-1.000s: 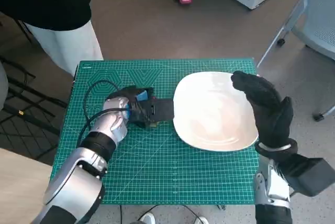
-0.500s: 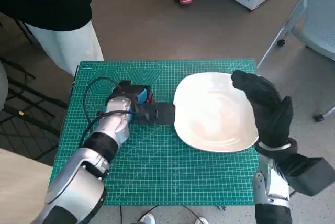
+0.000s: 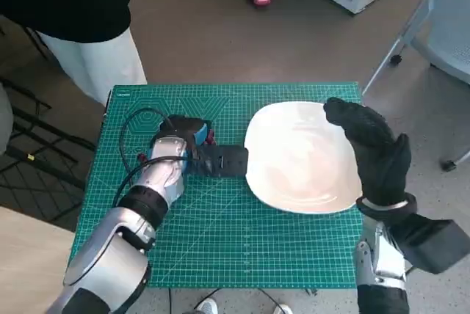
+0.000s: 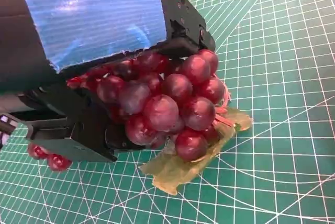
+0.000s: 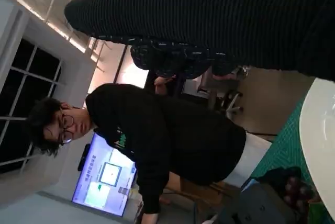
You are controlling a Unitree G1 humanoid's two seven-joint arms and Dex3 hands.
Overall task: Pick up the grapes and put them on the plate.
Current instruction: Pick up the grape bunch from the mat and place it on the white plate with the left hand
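There is one bunch of grapes, with one green leaf under it. There is one white plate. There is one green mat on the bench. There are two hands: one left hand with blue tape and one right hand in a black glove. One person in a black top is near. One bright screen glows behind the person.
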